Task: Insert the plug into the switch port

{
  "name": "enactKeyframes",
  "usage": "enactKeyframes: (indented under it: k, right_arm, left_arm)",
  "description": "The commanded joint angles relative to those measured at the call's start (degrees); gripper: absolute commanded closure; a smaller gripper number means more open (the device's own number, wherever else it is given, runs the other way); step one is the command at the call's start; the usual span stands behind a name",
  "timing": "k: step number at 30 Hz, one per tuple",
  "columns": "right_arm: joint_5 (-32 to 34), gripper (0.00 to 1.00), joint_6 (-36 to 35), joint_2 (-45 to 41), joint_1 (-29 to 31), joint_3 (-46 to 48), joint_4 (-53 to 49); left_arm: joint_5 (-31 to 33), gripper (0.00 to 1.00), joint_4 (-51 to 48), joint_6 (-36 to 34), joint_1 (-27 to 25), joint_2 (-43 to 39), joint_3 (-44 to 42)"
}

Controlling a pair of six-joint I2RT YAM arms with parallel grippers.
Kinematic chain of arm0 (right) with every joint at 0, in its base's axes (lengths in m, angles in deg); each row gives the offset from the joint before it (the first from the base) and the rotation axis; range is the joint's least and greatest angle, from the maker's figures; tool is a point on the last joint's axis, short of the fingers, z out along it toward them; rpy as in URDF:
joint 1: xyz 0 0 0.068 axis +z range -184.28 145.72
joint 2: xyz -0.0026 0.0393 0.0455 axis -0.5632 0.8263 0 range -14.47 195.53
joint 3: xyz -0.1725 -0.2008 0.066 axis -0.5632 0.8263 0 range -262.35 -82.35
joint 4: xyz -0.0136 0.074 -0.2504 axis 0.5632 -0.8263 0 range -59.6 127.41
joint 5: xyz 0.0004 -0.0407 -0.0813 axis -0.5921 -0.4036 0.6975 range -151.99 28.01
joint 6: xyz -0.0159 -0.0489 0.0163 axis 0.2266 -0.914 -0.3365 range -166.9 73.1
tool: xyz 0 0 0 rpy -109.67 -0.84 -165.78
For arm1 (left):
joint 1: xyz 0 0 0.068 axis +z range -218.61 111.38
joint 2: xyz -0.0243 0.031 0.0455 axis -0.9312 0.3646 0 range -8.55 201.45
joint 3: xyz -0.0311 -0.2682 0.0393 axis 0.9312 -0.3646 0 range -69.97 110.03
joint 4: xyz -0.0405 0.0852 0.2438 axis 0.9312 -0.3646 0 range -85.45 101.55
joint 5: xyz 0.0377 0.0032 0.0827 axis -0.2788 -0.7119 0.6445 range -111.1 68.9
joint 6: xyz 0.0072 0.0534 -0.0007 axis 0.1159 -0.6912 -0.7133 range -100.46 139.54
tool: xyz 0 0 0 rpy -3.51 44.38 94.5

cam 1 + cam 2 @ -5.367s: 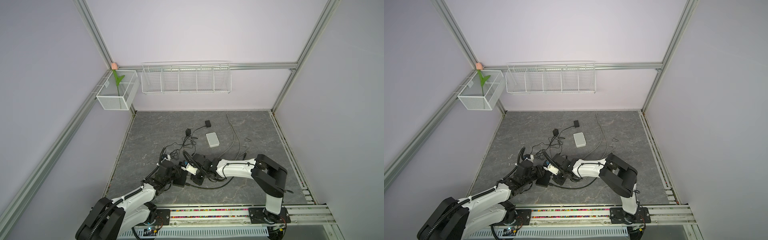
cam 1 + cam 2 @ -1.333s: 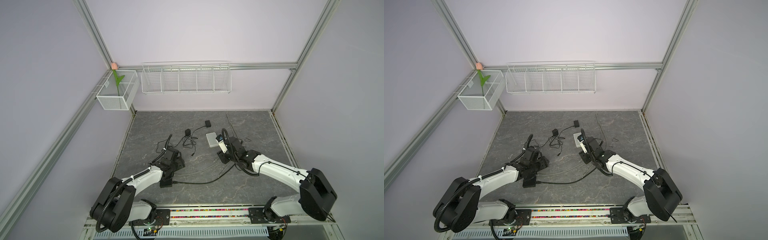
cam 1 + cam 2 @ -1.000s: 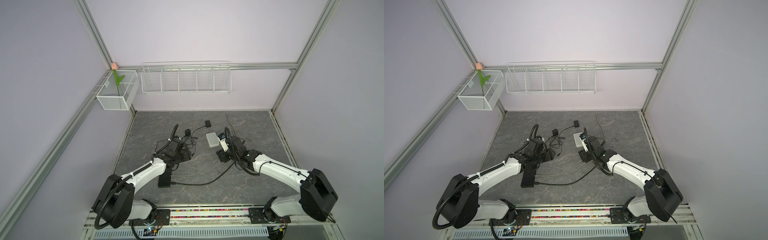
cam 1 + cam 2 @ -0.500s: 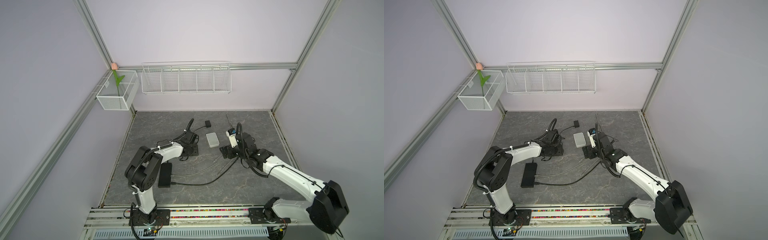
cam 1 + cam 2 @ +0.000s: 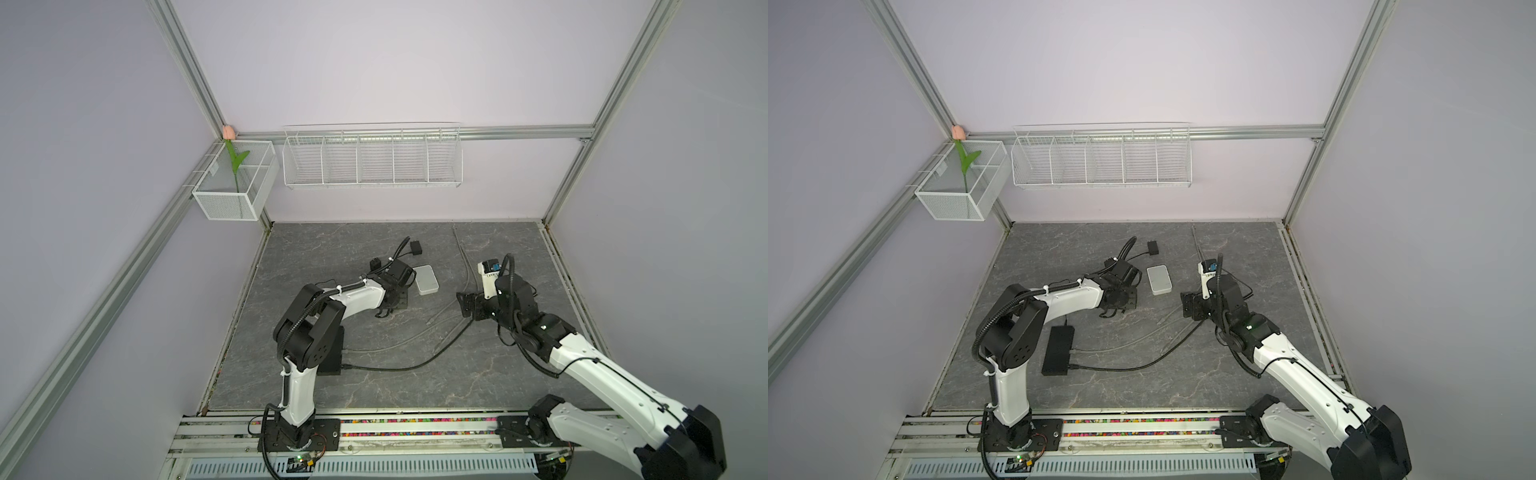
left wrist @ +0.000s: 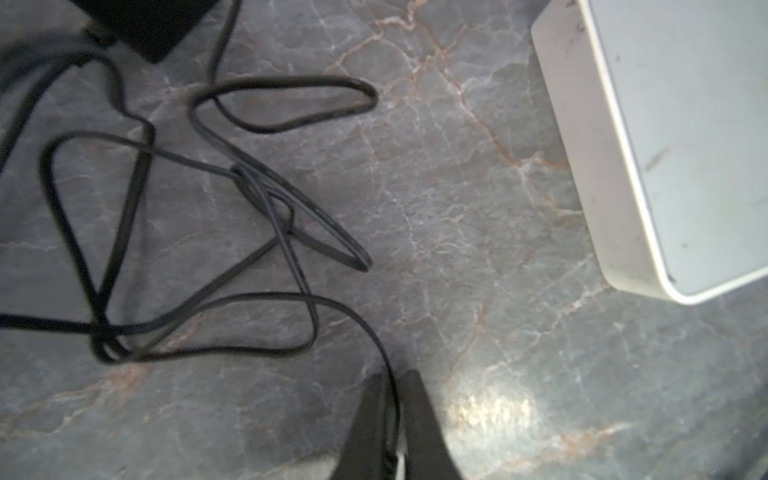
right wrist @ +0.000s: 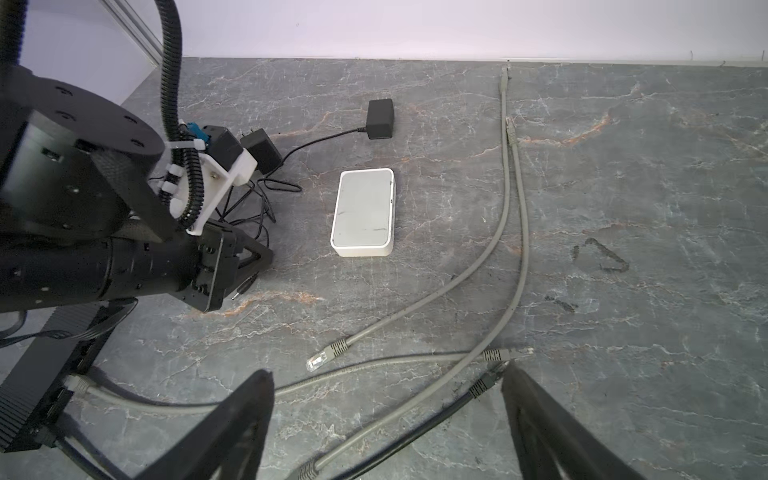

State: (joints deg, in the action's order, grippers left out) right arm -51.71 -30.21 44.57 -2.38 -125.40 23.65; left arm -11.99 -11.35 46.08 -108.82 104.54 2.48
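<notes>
My left gripper [image 5: 391,306] [image 5: 1121,305] [image 6: 390,376] is shut on a thin black power cable [image 6: 291,297], low over the floor. In the right wrist view a small barrel plug [image 7: 243,289] sticks out under its fingers. A white switch box [image 5: 424,279] [image 5: 1159,279] [image 7: 363,208] lies flat just beside it. A flat black box [image 5: 1057,350], with cables plugged into it, lies near the left arm's base. My right gripper [image 5: 467,305] [image 5: 1190,307] [image 7: 386,372] is open and holds nothing, above loose network cables.
Two black power adapters [image 7: 380,118] [image 7: 262,156] lie behind the white box, their thin cable tangled [image 6: 124,249]. Grey network cables [image 7: 505,232] run across the floor, one with a free clear plug [image 7: 318,362]. A black network cable [image 7: 484,384] ends by my right fingers.
The left arm reached forward to the cable tangle beside the white box and shut on the thin cable. The right gripper drew back to the right and opened wider.
</notes>
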Motion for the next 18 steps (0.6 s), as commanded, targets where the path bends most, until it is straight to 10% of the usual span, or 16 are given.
enactKeyframes:
  k: [1, 18]
  right_arm:
    - [0.1, 0.11, 1.6, -0.5, -0.3, 1.1, -0.8]
    - [-21.4, 0.02, -1.0, -6.2, -0.5, 7.7, 13.4]
  left_arm:
    - [0.4, 1.00, -5.2, -0.5, 0.0, 2.7, -1.3]
    - [-22.3, 1.00, 9.7, 1.7, 0.5, -22.7, -10.4]
